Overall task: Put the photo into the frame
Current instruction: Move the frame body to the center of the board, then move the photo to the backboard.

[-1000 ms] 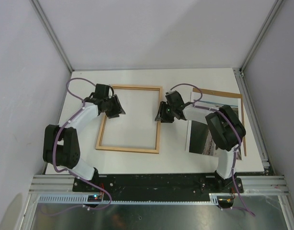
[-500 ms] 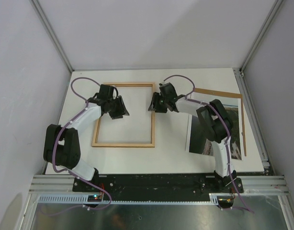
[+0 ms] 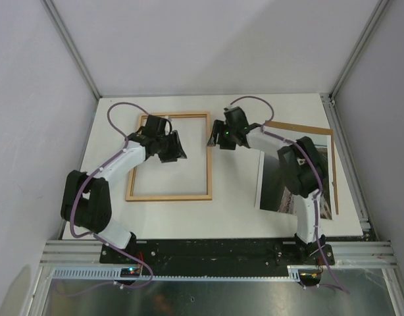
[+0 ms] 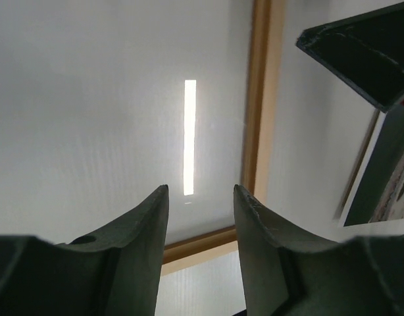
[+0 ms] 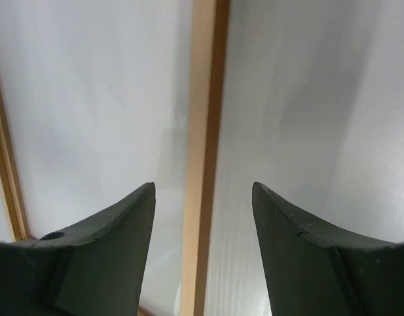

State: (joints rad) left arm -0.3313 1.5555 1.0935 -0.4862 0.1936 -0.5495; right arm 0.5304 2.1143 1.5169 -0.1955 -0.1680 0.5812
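The frame point(image 3: 169, 196), light wood, lies flat on the white table left of centre. My left gripper point(image 3: 178, 152) hovers open inside its upper part, and the left wrist view shows nothing between its fingers point(image 4: 201, 189), with a corner of the frame point(image 4: 257, 99) beneath. My right gripper point(image 3: 214, 139) is at the frame's right rail. In the right wrist view its jaws point(image 5: 202, 185) stand open astride that rail point(image 5: 203, 131) without touching it. The photo point(image 3: 276, 187) lies at the right, partly hidden by the right arm.
A brown backing board point(image 3: 301, 129) lies under the photo, showing along its far and right edges. Metal posts and grey walls enclose the table on three sides. The arm bases sit at the near edge.
The frame has slid left and away across the table. My right gripper has opened and let go of the right rail. My left gripper has shifted slightly right.
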